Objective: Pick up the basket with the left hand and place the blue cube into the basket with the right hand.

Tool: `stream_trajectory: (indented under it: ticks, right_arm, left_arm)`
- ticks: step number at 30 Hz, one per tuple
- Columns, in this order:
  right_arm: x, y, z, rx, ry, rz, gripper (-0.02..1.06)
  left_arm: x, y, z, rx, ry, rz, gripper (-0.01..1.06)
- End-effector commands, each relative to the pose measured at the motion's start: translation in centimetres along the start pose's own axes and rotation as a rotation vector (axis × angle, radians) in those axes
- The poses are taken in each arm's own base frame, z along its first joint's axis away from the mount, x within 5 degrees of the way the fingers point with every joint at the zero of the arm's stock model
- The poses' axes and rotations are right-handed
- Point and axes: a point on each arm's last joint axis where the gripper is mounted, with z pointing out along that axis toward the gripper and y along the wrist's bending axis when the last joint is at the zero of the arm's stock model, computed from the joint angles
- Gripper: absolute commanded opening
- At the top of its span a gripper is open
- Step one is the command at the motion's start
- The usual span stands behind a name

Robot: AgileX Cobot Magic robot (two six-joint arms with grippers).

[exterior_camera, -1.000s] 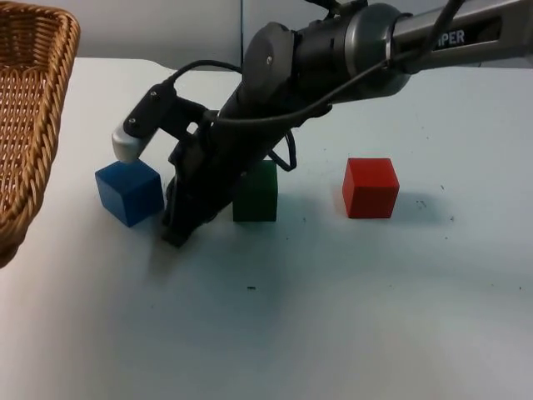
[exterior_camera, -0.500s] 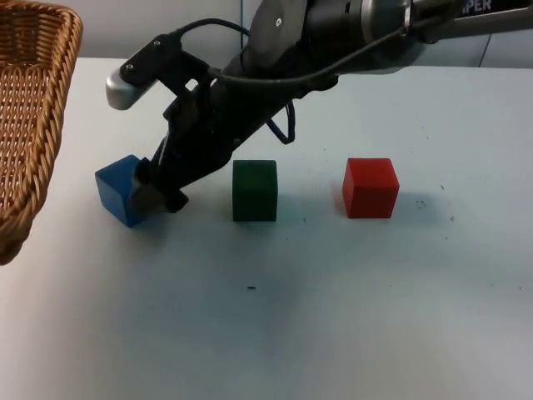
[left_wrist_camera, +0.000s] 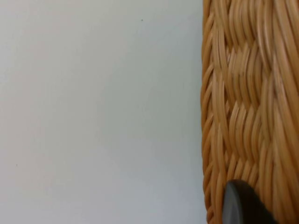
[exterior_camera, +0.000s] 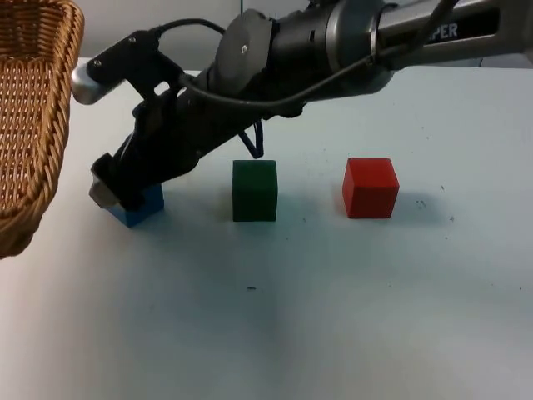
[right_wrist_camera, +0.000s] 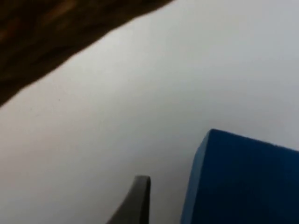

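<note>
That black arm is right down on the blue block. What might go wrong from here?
1. The right tool sits over the blue block, and the right wrist view shows one fingertip beside the block, apart from it. If the block is off-centre, closing may push it aside instead of gripping it.
2. The basket hangs close by in the left tool; lifting the block carelessly might knock its rim.

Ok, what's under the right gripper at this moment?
The blue cube sits on the table beneath the right gripper; only its lower front corner shows. The gripper covers its top, so finger contact is hidden.
</note>
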Motion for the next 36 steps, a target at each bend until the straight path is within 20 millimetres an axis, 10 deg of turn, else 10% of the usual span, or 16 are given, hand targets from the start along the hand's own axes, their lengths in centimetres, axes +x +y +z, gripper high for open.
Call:
stream_trajectory:
  ticks: [1, 6, 16, 28, 36]
  right_arm:
    - [0.4, 0.4, 0.8, 0.0, 0.003, 0.021, 0.86]
    - [0.9, 0.6, 1.4, 0.004, 0.003, 0.039, 0.71]
    - [1.2, 1.0, 1.3, -0.04, 0.045, 0.04, 0.0]
    - [0.0, 0.0, -2.2, 0.057, 0.206, -0.008, 0.0]
    - [-4.3, -1.1, -8.8, 0.102, 0.15, -0.013, 0.0]
  left_arm:
    - [-0.3, -0.7, -0.2, 0.046, -0.01, 0.009, 0.0]
    - [-0.3, -0.7, -0.2, 0.046, -0.01, 0.009, 0.0]
    - [-0.3, -0.7, -0.2, 0.044, -0.012, 0.009, 0.0]
    - [-0.3, -0.7, -0.2, 0.042, -0.016, 0.001, 0.0]
    - [-0.5, -0.6, -0.2, 0.029, -0.029, -0.023, 0.0]
